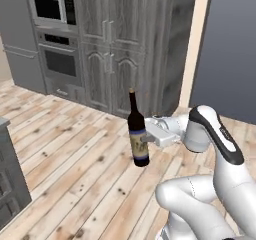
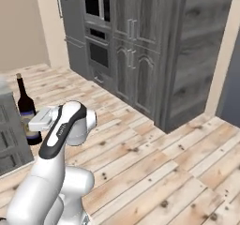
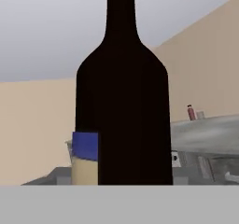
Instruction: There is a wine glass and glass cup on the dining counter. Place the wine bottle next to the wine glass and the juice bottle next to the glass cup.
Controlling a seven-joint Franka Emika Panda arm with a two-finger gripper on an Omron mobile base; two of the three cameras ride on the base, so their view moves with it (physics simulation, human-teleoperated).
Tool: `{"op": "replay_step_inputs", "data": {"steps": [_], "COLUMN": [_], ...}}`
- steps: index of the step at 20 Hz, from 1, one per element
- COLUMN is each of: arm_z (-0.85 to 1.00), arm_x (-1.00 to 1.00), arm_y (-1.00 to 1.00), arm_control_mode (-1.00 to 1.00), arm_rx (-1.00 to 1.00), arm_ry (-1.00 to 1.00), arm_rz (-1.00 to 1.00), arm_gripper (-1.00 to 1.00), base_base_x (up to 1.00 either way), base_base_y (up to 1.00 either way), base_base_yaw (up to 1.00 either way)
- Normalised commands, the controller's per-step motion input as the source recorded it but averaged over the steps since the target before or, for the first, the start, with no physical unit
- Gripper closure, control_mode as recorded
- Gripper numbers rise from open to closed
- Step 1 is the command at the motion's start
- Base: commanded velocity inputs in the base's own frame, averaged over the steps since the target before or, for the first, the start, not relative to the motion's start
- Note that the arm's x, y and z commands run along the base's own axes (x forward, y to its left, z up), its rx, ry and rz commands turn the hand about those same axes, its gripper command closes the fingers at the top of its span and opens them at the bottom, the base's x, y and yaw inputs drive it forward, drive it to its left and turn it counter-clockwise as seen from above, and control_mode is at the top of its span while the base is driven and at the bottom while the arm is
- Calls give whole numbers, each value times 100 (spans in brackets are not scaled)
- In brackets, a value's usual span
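Upright wine bottle point(image 1: 137, 132) in clamped gripper point(image 1: 146, 138), above floor

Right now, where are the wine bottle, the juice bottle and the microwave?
wine bottle point(image 1: 138, 139): left base view, on its label.
juice bottle point(image 3: 191, 113): hand view, far off, on its red body.
microwave point(image 1: 49, 8): left base view, on its door.

No readable text anywhere
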Motion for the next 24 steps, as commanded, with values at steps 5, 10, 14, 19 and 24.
{"op": "replay_step_inputs", "data": {"steps": [5,10,14,19,24], "arm_z": [0,0,0,0,0], "arm_x": [0,0,0,0,0], "arm_y": [0,0,0,0,0], "arm_control_mode": [100,100,100,100,100], "arm_rx": [0,0,0,0,0], "arm_ry": [0,0,0,0,0], "arm_rz": [0,0,0,0,0], "arm_gripper": [100,100,100,100,100], "base_base_x": [85,90,91,86,86], "base_base_y": [0,0,0,-11,-18], "base_base_yaw": [38,32,30,28,22]}}
